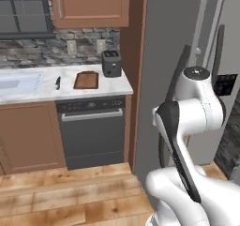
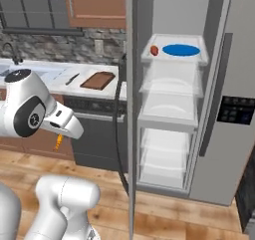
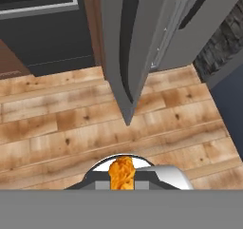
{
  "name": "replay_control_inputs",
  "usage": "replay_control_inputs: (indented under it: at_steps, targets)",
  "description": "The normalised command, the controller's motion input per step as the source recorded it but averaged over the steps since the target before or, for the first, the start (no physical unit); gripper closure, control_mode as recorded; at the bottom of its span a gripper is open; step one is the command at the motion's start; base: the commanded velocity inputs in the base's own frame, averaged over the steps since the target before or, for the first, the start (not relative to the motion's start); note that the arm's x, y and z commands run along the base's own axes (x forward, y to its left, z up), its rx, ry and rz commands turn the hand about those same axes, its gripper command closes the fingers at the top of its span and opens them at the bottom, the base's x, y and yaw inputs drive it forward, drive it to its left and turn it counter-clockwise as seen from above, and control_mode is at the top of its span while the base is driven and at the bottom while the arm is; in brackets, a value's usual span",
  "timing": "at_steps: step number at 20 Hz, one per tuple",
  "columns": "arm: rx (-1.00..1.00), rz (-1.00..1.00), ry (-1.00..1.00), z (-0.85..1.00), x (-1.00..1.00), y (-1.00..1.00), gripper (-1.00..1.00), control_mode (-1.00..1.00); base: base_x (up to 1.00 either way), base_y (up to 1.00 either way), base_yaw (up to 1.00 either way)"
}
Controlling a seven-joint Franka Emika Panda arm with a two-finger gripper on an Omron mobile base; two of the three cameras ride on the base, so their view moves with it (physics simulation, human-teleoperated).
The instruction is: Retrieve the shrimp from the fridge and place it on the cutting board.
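Note:
My gripper (image 2: 59, 139) hangs low beside the open fridge door, shut on the shrimp (image 2: 59, 143), a small orange piece. In the hand view the shrimp (image 3: 122, 172) sits between the gripper (image 3: 122, 178) tips, above the wooden floor. The fridge (image 2: 174, 109) stands with its left door (image 2: 130, 109) swung open and its white shelves showing. The reddish-brown cutting board (image 1: 86, 80) lies on the counter to the left of the fridge, well above and beyond the gripper; it also shows as the cutting board (image 2: 98, 79) in the right base view.
A black toaster (image 1: 111, 63) stands right of the board and a knife (image 1: 57, 83) lies left of it. The dark dishwasher (image 1: 93, 131) sits under the counter. A round blue dish (image 2: 181, 50) and a small red item (image 2: 154, 50) rest on the top fridge shelf.

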Motion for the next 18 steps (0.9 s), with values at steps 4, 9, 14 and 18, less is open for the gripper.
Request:
replay_control_inputs:
  at_steps: [4, 9, 14, 18]
  targets:
    - [0.00, 0.00, 0.00, 0.00, 0.00, 0.00, 1.00, 1.00, 0.00, 0.79, -0.01]
    - [0.00, 0.00, 0.00, 0.00, 0.00, 0.00, 1.00, 1.00, 0.11, 0.56, -0.04]
    - [0.00, 0.00, 0.00, 0.00, 0.00, 0.00, 1.00, 1.00, 0.40, 0.33, -0.10]
    - [0.00, 0.00, 0.00, 0.00, 0.00, 0.00, 1.00, 1.00, 0.62, 0.33, -0.12]
